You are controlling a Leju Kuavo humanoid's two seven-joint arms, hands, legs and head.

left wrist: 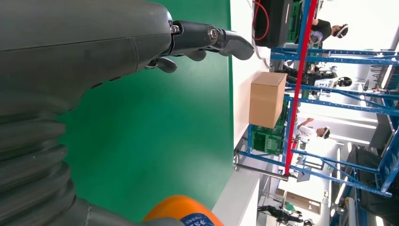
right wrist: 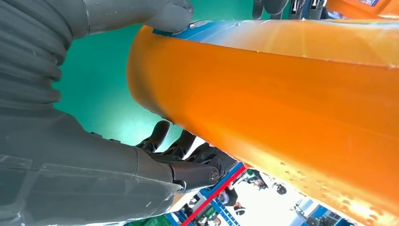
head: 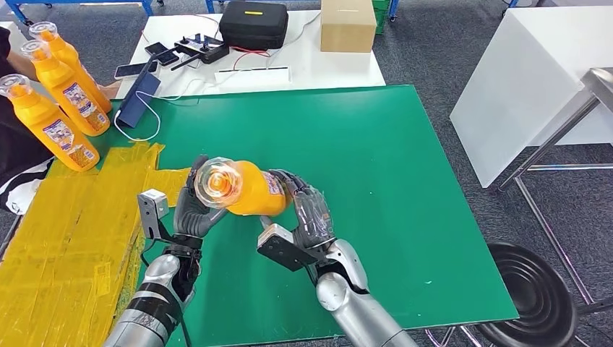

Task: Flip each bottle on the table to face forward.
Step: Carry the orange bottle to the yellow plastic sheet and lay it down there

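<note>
An orange bottle [head: 249, 191] with a clear cap hangs lifted above the green table [head: 405, 181], lying sideways, cap toward me. My right hand [head: 309, 213] grips its body: in the right wrist view the thumb [right wrist: 155, 14] presses the blue label edge and the fingers [right wrist: 188, 150] curl under the bottle [right wrist: 282, 108]. My left hand [head: 191, 213] sits at the cap end. In the left wrist view its fingers [left wrist: 207, 40] stretch out, well apart from the bottle [left wrist: 181, 212], which lies by the thumb. Three more orange bottles [head: 54, 126] stand upright at the far left.
A person in dark clothing [head: 14, 152] is at the left edge beside the standing bottles. Yellow tape [head: 65, 246] covers the table's left part. Behind stands a white table with a black case [head: 253, 23], a cardboard box [head: 348, 25] and phones. A black stool [head: 531, 293] sits at right.
</note>
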